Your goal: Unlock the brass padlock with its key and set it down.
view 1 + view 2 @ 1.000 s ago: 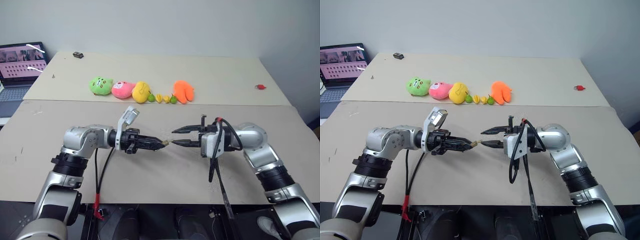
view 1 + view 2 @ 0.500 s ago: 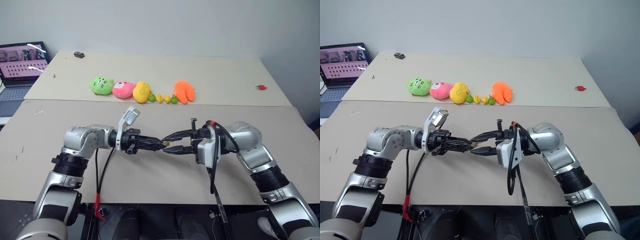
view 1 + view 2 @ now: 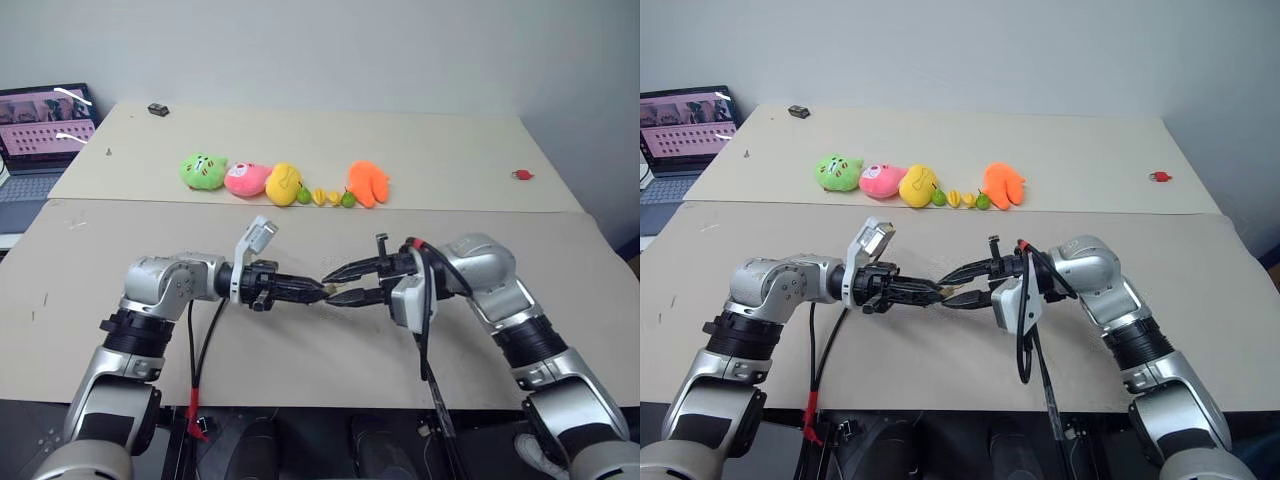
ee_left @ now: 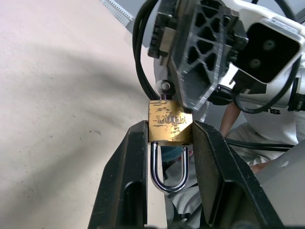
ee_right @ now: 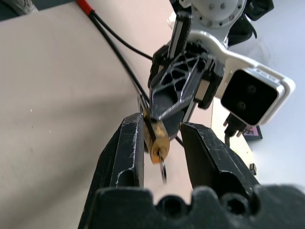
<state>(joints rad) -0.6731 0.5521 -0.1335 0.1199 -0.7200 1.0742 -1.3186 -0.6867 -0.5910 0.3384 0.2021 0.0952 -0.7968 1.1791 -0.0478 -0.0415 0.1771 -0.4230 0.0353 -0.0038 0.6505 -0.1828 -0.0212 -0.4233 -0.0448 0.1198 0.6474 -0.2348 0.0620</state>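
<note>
Beige tabletop (image 3: 300,370) everywhere, two tables pushed together, and my arms meet just above the near one. Over on the far left corner there's a laptop (image 3: 40,130) with its screen on. Along the back table sits a row of plush toys: a green one (image 3: 202,171), a pink one (image 3: 245,179), a yellow one (image 3: 282,183) and an orange one (image 3: 367,183), with a few small toy fruits (image 3: 331,197) between the yellow and the orange. There's a small red object (image 3: 519,174) way off near the right edge and a little dark thing (image 3: 156,108) at the far back left.

Now the actual business. My left gripper (image 4: 167,143) points across toward my right and is clamped on the brass padlock (image 4: 169,127), one finger on each side of the body, silvery shackle hanging back between my fingers toward the wrist. The padlock is held up in the air, not on the table.

My right gripper (image 5: 159,131) comes in from the other side, jaws parted a bit and straddling the lock's body, pinching nothing that I can see.

The key (image 4: 165,88) sticks out of the padlock's bottom end, just its small ring-shaped head visible.
</note>
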